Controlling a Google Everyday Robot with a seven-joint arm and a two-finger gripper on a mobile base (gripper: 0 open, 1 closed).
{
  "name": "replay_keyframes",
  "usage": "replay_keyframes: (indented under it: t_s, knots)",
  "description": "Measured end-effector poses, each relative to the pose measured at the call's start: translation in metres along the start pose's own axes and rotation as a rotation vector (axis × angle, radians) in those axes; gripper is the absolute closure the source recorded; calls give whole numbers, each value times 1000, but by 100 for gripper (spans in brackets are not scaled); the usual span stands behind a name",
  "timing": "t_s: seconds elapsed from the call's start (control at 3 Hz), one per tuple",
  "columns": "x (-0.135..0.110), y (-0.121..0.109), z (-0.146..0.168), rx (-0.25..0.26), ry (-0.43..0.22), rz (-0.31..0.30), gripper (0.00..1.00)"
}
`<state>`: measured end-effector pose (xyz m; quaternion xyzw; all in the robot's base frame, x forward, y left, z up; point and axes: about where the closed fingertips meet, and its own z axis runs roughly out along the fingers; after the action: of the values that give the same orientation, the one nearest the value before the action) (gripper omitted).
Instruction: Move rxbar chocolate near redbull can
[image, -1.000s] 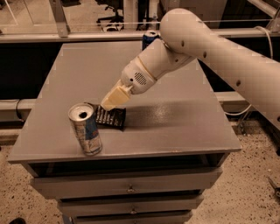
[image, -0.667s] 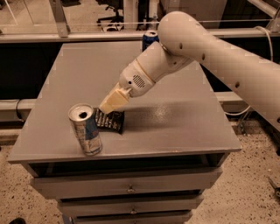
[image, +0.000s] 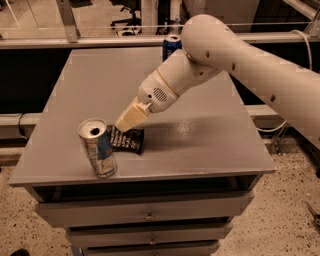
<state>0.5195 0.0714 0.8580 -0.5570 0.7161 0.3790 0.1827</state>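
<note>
Gripper (image: 131, 119) rests at the rxbar chocolate's (image: 128, 141) upper edge; whether it grips cannot be told. The bar lies flat directly below it, the redbull can (image: 98, 148) just to its left, so nearness seems achieved.

Cream pincer (image: 124, 125) at blk rxbar choc (image: 129, 142).

The rxbar chocolate (image: 129, 141) lies just right of the redbull can (image: 98, 150), tool (image: 125, 122) over it.
</note>
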Motion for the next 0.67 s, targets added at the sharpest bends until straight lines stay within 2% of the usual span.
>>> replay_keyframes:
  t_s: [0.33,0.67]
  knots:
    - [2,1,0,-1,1,6,23]
    - [3,1,-1,1,2,8,1]
